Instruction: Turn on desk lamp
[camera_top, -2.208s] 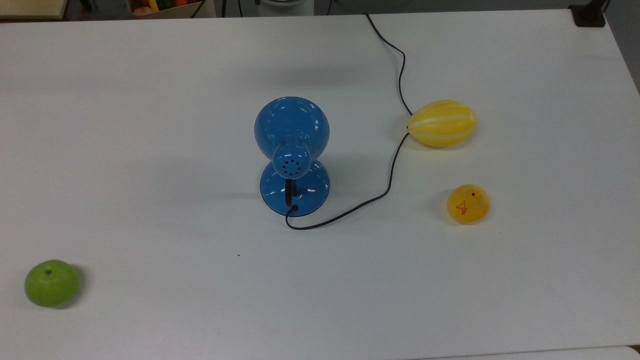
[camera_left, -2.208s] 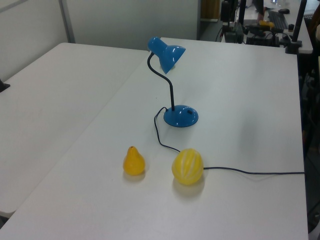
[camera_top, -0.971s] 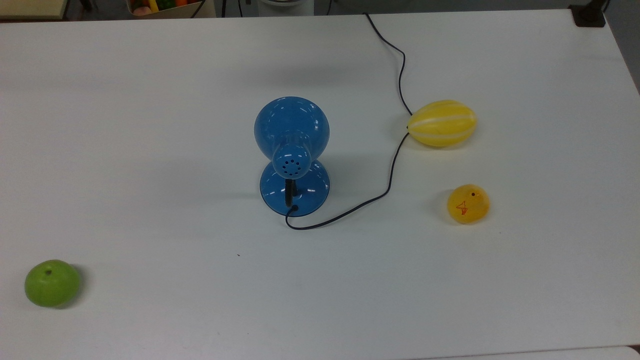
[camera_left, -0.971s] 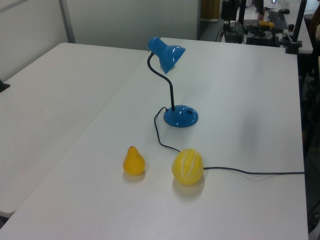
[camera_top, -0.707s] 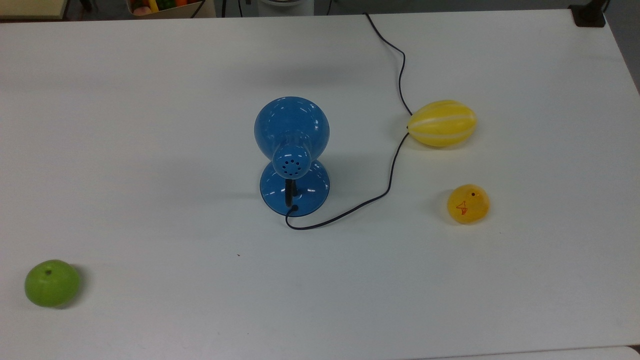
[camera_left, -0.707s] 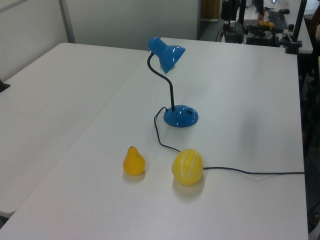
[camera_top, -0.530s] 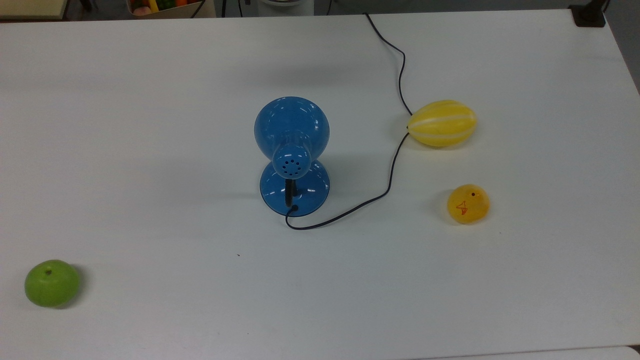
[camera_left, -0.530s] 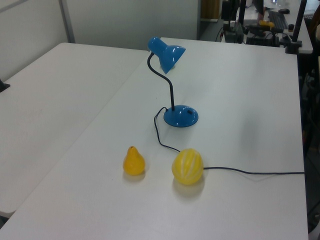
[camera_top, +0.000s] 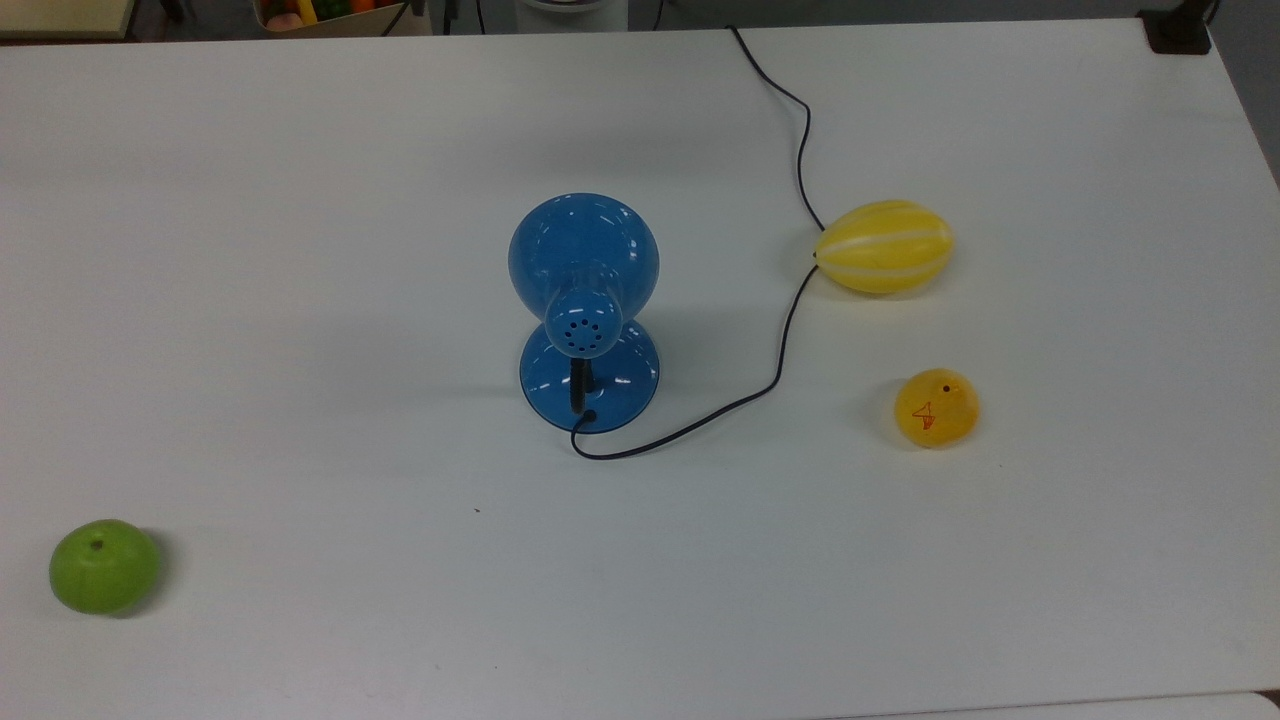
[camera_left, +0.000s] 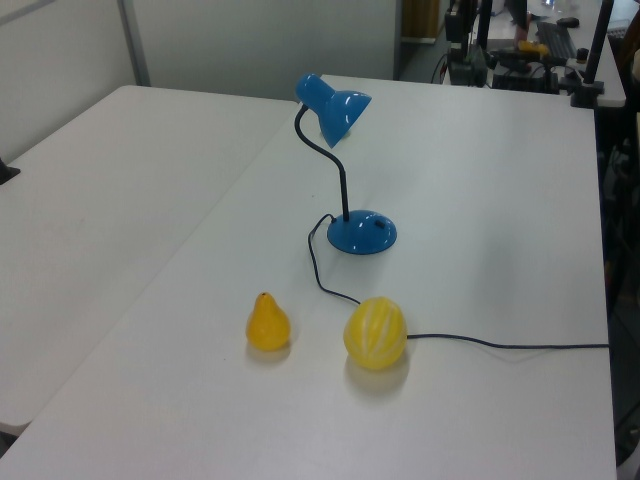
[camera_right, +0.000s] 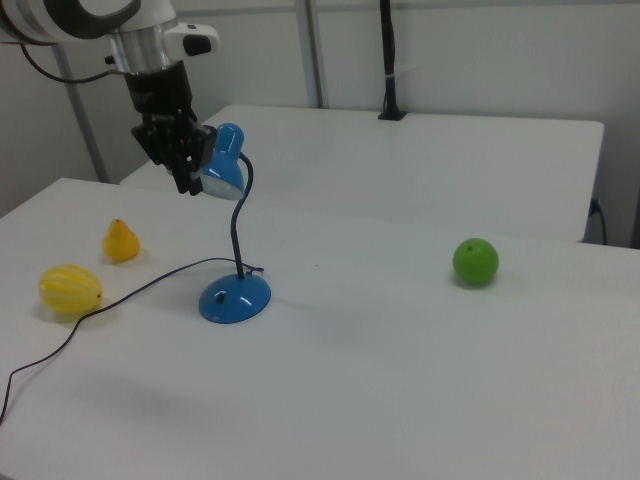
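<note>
The desk lamp (camera_top: 583, 255) stands near the middle of the white table (camera_top: 300, 300), glossy blue, with its dome shade bent over its round base (camera_top: 590, 390). Its thin black cord (camera_top: 790, 320) runs to the top view's right and then off the far edge. No glow shows from the shade. The left view has the lamp (camera_left: 362, 232) upright on its curved black neck. In the right view my gripper (camera_right: 187, 182) hangs high above the table, just left of the lamp's shade (camera_right: 226, 165) and at the same height.
A yellow striped melon (camera_top: 883, 246) lies against the cord, with a yellow pear (camera_top: 936, 407) near it. A green apple (camera_top: 104, 565) sits far off at the top view's lower left. A second white table (camera_left: 100, 200) adjoins on the left view's left.
</note>
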